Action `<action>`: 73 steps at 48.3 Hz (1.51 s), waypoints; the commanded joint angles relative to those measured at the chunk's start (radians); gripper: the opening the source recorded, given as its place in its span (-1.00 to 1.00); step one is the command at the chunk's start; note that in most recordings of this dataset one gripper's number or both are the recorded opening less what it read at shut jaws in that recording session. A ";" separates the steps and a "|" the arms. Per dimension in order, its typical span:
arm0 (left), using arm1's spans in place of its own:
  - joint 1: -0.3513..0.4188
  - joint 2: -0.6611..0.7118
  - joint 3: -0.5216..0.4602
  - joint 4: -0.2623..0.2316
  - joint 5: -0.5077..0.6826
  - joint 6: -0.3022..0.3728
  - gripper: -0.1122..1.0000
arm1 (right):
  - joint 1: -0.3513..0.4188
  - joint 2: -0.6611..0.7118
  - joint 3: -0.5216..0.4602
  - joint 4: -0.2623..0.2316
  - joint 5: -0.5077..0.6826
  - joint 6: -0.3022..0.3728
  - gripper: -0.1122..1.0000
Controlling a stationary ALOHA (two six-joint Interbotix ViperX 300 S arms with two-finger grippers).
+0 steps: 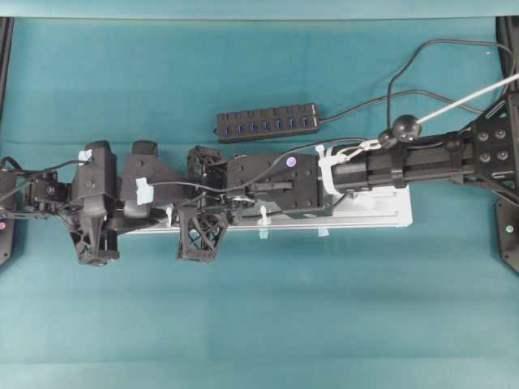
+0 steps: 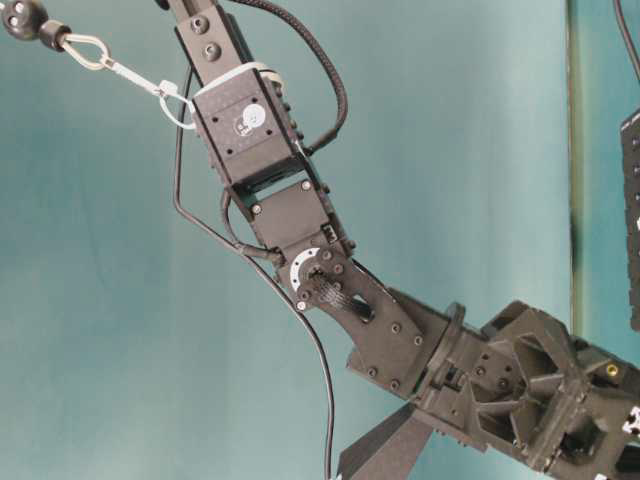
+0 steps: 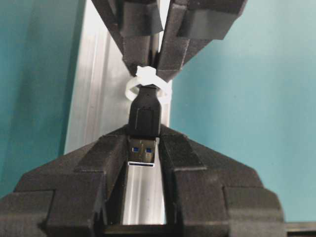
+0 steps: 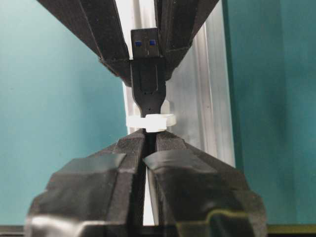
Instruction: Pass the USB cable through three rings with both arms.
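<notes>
Left fingers [image 3: 106, 158] pinch the USB cable [image 3: 144, 116] by its plug, silver tip between them. Just beyond their tips, a white ring [image 3: 148, 89] encircles the plug's neck. Behind it, right fingers [image 4: 128, 148] are pressed together on the cord.

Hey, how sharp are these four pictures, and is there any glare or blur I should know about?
Overhead: even light, soft detail, no harsh shadows. Table-level: right arm crisp, teal backdrop smooth. Left wrist: plug and ring fairly sharp, left gripper nearest the lens soft, rail washed pale by glare. Right wrist: plug sharp, right gripper slightly blurred, rail bright with reflection.
</notes>
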 commanded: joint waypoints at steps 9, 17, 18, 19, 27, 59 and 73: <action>0.000 -0.005 -0.015 0.000 -0.014 0.002 -0.40 | 0.012 -0.037 -0.008 0.002 -0.012 0.002 -0.49; -0.002 -0.012 -0.011 0.002 -0.006 0.000 -0.40 | 0.014 -0.060 -0.006 0.003 -0.017 0.003 0.36; -0.002 -0.017 -0.009 0.000 -0.005 0.000 -0.40 | 0.014 -0.064 -0.005 0.003 -0.018 0.003 0.47; -0.003 -0.018 -0.009 0.000 -0.002 0.000 -0.40 | 0.014 -0.069 -0.003 0.003 -0.020 0.003 0.57; -0.006 -0.040 -0.009 0.002 0.037 0.000 -0.40 | 0.005 -0.123 0.020 0.002 -0.032 0.005 0.81; -0.012 -0.152 -0.003 0.002 0.160 0.000 -0.40 | -0.008 -0.506 0.431 -0.005 -0.238 0.008 0.81; -0.014 -0.170 -0.003 0.002 0.186 -0.003 -0.40 | -0.008 -0.557 0.518 -0.005 -0.278 0.009 0.81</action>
